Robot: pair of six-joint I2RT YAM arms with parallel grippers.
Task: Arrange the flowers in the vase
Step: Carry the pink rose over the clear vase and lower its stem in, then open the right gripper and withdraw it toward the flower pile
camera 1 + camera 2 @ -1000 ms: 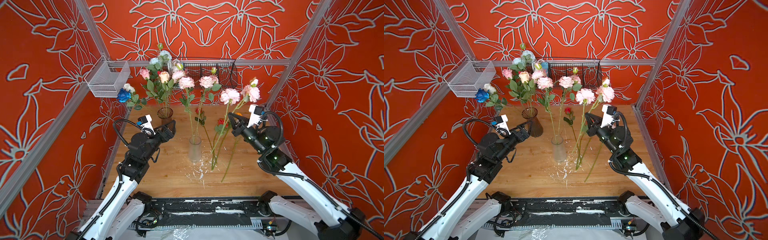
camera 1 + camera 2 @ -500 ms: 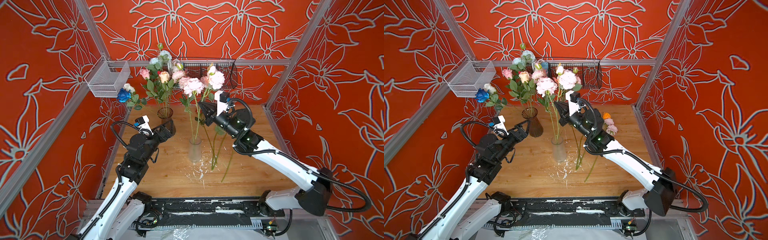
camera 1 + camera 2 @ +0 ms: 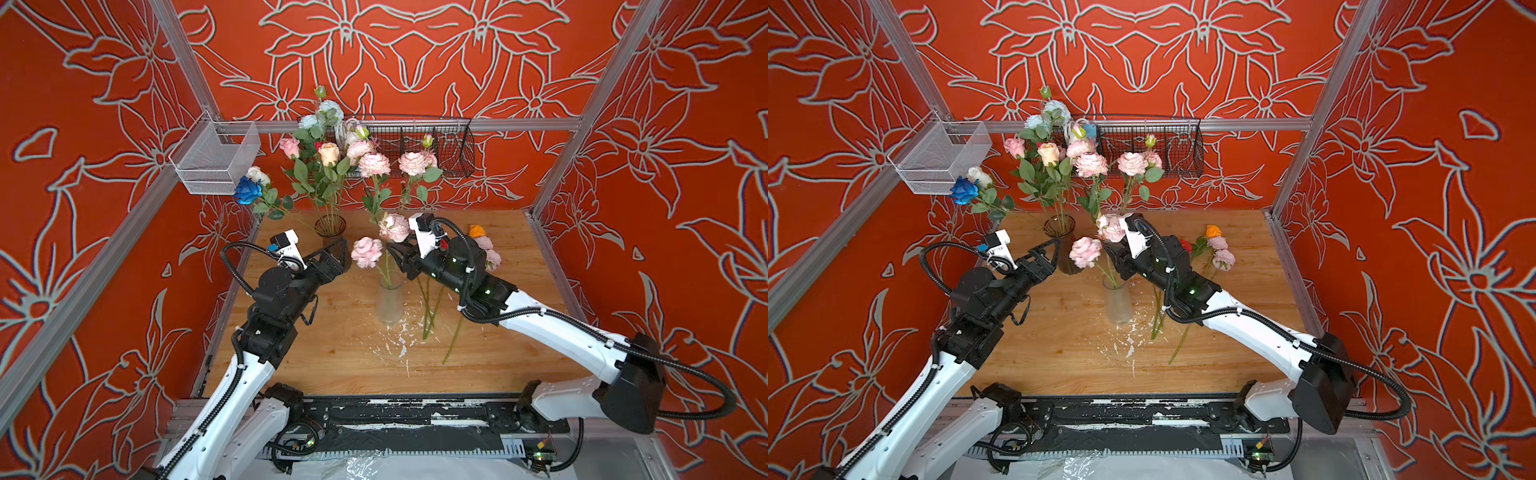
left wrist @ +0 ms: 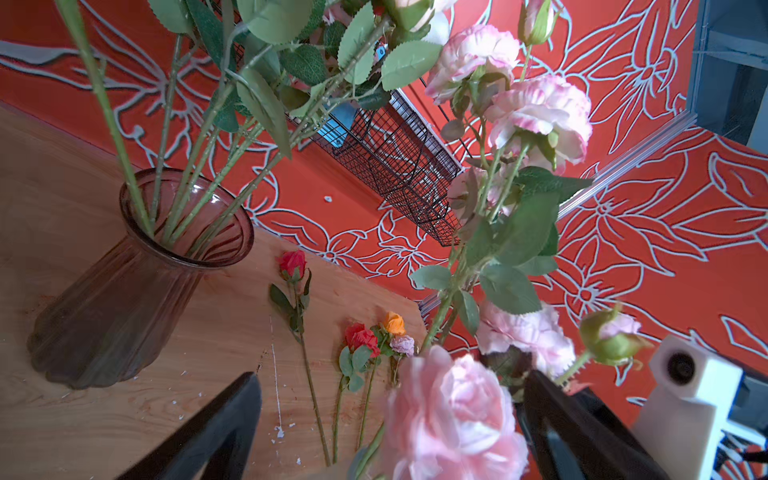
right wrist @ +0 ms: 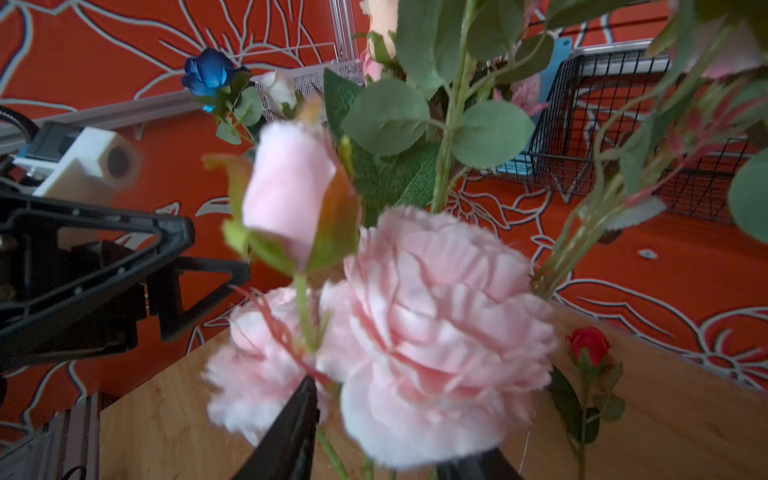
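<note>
Centre of the counter, and the clear vase stands upright with pink peonies in it, two heads low over its mouth and two taller ones rising toward the far wall. The right hand is right there, just right of the vase mouth. Its fingers sit part-way apart with the thin green stems between them, not pinched.

Across the vase, the left hand hovers spread wide and empty, one low peony head just off its tips. Just beyond the left hand, a brown vase carries a full bunch of roses, with a blue rose leaning out to the left.

Over on the right of the counter, loose flowers lie flat, orange and pink heads at the far end, stems pointing near. The left wrist view picks out red roses among them too.
</note>
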